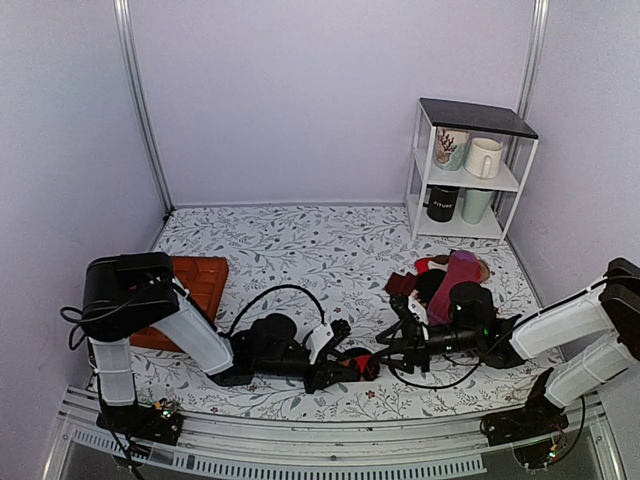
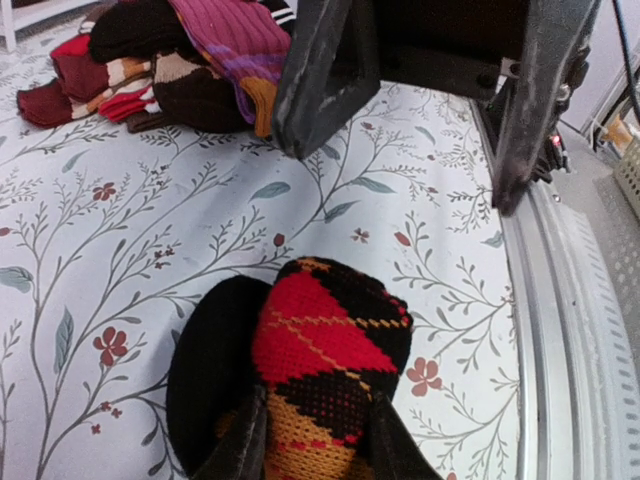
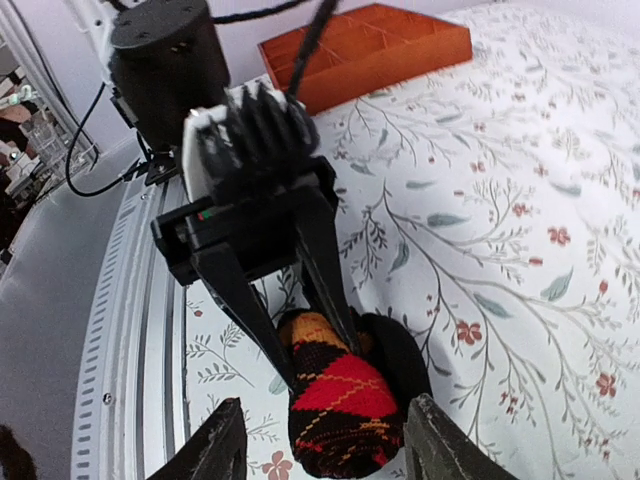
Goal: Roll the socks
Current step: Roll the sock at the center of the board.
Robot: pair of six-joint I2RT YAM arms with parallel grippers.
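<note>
1. My left gripper (image 2: pixel 318 408) is clamped on the rolled socks (image 2: pixel 330 340), one finger on each side.
2. The socks lie on the floral table (image 2: pixel 120 250), near its front rail (image 2: pixel 560 330).
3. My right gripper (image 2: pixel 398 172) faces them with its jaws spread wide, not touching.

The socks (image 2: pixel 325 350) are bunched into a tight roll of black knit with red and orange diamonds, lying on the table (image 2: pixel 150 250) near its front edge.

Black socks (image 2: pixel 330 350) with red-and-orange argyle diamonds; white table cover (image 1: pixel 300 240) printed with grey-green vines, small red flowers; orange tray (image 1: pixel 205 275); purple-and-orange striped sock (image 2: pixel 235 40).
</note>
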